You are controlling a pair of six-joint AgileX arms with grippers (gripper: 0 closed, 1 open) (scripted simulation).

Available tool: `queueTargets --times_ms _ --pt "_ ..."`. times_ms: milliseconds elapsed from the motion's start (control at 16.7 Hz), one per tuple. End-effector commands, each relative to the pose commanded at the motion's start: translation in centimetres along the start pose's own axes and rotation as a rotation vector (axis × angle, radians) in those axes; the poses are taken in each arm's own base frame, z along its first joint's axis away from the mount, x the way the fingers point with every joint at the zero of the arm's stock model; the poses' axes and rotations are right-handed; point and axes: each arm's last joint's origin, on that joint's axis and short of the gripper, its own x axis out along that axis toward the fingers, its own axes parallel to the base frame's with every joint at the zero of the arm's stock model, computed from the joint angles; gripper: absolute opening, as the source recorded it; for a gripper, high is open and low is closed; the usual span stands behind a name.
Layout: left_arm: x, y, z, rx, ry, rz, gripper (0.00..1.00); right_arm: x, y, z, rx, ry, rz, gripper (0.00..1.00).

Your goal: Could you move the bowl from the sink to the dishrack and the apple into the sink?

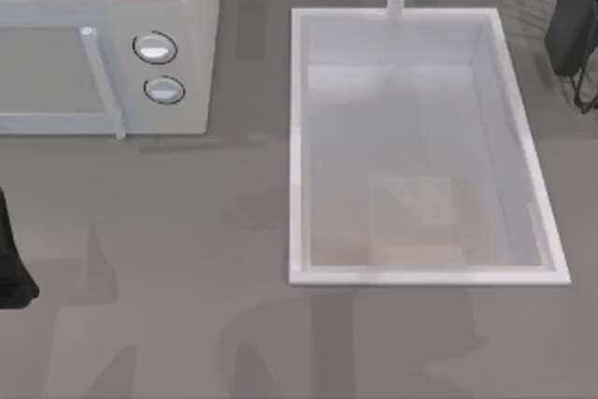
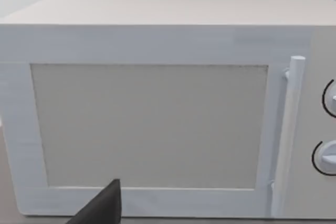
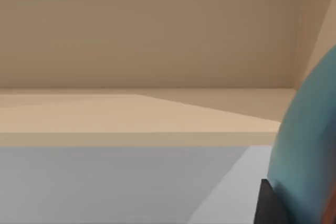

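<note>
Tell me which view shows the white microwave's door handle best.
The left wrist view: the white microwave faces it, its vertical handle seen full length beside the door. The top view shows the handle foreshortened from above.

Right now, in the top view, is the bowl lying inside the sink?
No. The sink basin shows a bare white floor with no blue bowl in it.

no readable text, labels, numbers, signs
</note>
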Motion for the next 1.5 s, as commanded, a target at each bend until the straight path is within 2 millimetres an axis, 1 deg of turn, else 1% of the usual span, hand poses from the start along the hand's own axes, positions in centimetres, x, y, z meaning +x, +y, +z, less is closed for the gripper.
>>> queueTargets --times_ms 120,240,360,480,600,840,1500 --pt "0.0 0.0 0.0 0.000 0.000 0.000 1.00 1.8 -0.1 -3.2 -0.004 -0.010 -0.002 0.00" --pt "0.0 0.0 0.0 0.000 0.000 0.000 1.00 3.1 0.0 -6.4 -0.007 -0.019 -0.003 0.00" --pt "0.0 0.0 0.0 0.000 0.000 0.000 1.00 3.8 0.4 -9.4 -0.008 -0.023 -0.004 0.00" --pt "0.0 0.0 0.0 0.000 0.000 0.000 1.00 4.1 0.8 -11.7 -0.007 -0.017 -0.004 0.00" --pt "0.0 0.0 0.0 0.000 0.000 0.000 1.00 4.2 1.1 -13.1 -0.005 -0.008 -0.003 0.00" --pt "0.0 0.0 0.0 0.000 0.000 0.000 1.00 4.2 1.1 -13.2 -0.004 -0.007 -0.003 0.00" --pt "0.0 0.0 0.0 0.000 0.000 0.000 1.00 4.2 1.1 -13.2 -0.004 -0.007 -0.003 0.83"
